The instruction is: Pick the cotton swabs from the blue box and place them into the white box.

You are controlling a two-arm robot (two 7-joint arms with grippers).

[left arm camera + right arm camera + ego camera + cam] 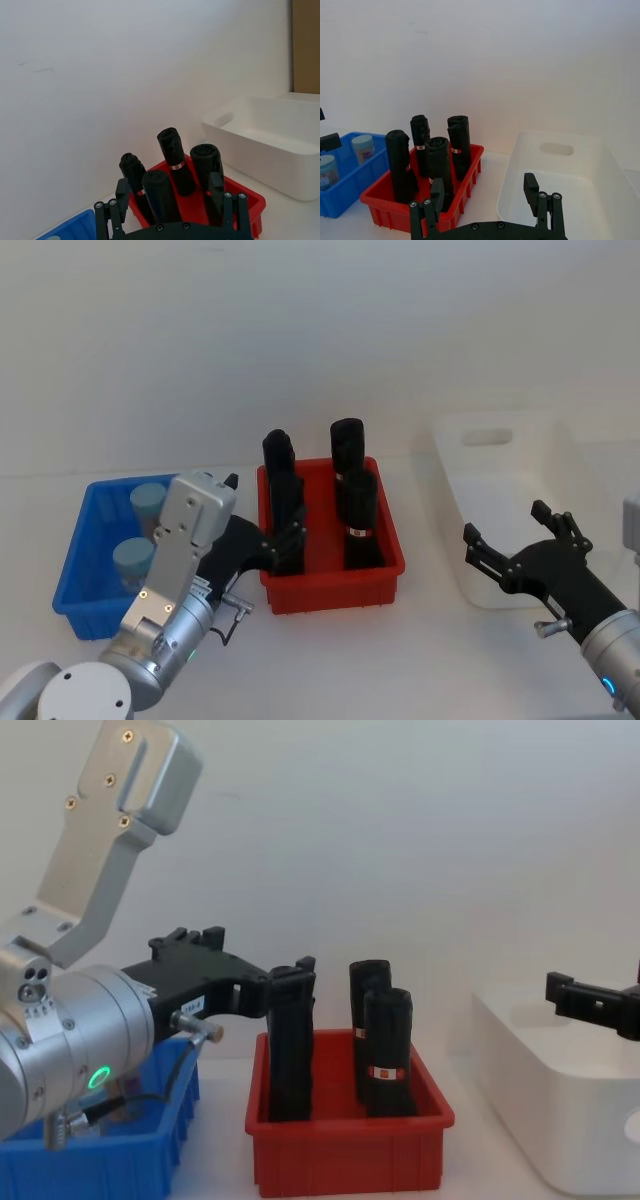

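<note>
Grey-blue-lidded cotton swabs [133, 560] — two, seemingly labelled, in blue box [78, 575].

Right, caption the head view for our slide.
Left gripper beside blue box with two cotton swabs; right gripper near white box, jaws open.

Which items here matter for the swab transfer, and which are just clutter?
Job:
cotton swabs in the blue box
white box
left gripper, open, beside the blue box
right gripper, open, before the white box

Clutter:
red bin
black cylinders in it
</note>
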